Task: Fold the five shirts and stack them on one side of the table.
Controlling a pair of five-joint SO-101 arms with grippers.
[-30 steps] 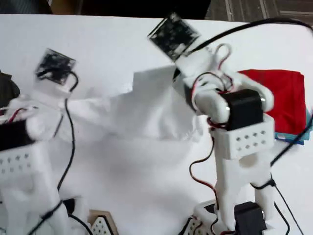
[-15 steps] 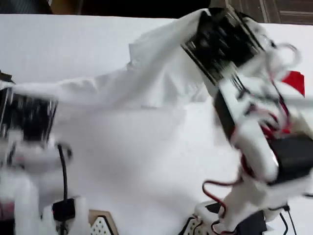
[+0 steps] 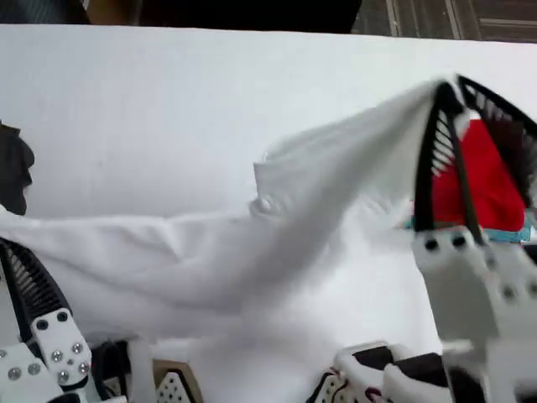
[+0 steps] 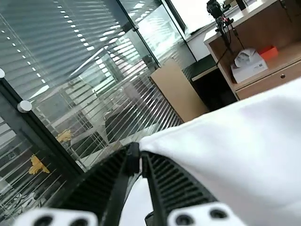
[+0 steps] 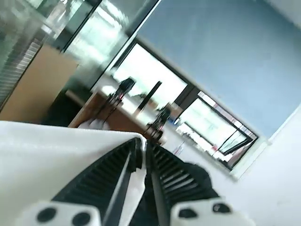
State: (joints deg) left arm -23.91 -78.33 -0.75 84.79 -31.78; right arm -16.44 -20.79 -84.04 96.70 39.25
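A white shirt (image 3: 277, 235) hangs stretched in the air between both grippers, above the white table (image 3: 168, 84). My left gripper (image 3: 7, 242) is raised at the near left, shut on one end of the shirt (image 4: 225, 155); its fingertips (image 4: 140, 157) pinch the cloth edge. My right gripper (image 3: 446, 91) is raised at the right, shut on the other end; the cloth (image 5: 56, 150) is clamped at the tips of that gripper (image 5: 142, 147). A folded red shirt (image 3: 482, 189) lies on the table's right side, on top of a blue one (image 3: 512, 237).
A dark object (image 3: 12, 172) sits at the table's left edge. The arm bases (image 3: 361, 382) stand along the near edge. Bare table stretches across the far half.
Both arms have risen toward the camera, lifting the white shirt off the table and pulling it taut. The right arm swung to the right, over the red shirt.
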